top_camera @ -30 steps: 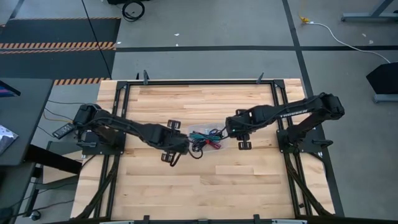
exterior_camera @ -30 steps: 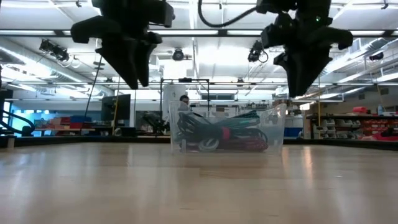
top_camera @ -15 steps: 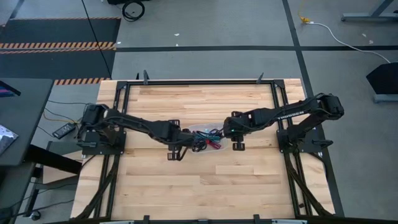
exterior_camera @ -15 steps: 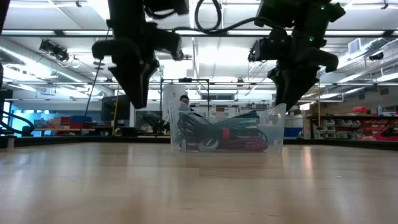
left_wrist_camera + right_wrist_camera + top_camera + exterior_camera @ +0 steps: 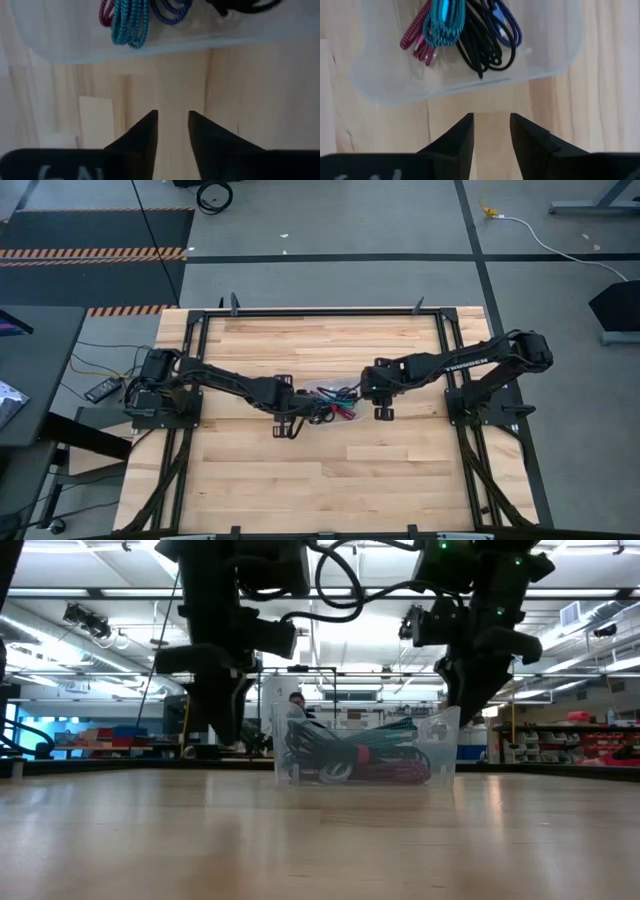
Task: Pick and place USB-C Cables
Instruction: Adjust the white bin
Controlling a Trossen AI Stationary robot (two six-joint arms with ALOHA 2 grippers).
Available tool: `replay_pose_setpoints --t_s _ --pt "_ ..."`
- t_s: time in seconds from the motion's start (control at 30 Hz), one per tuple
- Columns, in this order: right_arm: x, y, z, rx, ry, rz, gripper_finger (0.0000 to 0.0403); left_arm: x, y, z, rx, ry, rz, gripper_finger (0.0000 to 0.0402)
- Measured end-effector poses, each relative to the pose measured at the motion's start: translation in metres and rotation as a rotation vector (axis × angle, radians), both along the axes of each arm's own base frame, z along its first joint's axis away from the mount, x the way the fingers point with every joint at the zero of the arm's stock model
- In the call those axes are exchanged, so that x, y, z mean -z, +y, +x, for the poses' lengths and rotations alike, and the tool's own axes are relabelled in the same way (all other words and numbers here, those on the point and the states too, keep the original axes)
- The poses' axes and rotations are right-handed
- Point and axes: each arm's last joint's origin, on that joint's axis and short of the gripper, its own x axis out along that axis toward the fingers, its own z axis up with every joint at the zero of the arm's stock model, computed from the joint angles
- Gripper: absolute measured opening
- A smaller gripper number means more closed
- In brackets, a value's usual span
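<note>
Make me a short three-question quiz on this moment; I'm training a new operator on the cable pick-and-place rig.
1. True or false: the USB-C cables lie loose on the bare wood table.
2. Multiple choice: how do the left gripper and right gripper stand? A) both open and empty B) both shut on a cable C) one open, one shut.
3. Fill in: in the high view, the clear bin sits ____ the two grippers.

Key:
1. False; they are bundled inside the clear bin.
2. A.
3. between.
</note>
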Motion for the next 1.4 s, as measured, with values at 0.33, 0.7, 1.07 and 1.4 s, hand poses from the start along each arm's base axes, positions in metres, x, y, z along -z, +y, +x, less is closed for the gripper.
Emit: replay_pose_setpoints --t_s 0.33,0.7,1.07,1.4 --pt "0.008 -0.003 0.000 -0.027 0.013 -0.014 0.0014 0.004 0.010 0.007 0.016 -0.074 -0.002 0.0006" --pt "0.026 -0.004 0.016 -0.035 -0.010 0.067 0.0003 0.003 0.015 0.013 0.029 -0.122 -0.020 0.0002" --pt "0.059 -0.003 0.035 -0.068 0.054 0.111 0.0002 0.005 0.040 0.016 0.024 -0.121 -0.023 0.0001" --pt "0.055 -0.003 0.039 -0.083 0.045 0.095 0.0001 0.005 0.046 0.016 0.020 -0.123 -0.016 0.0001"
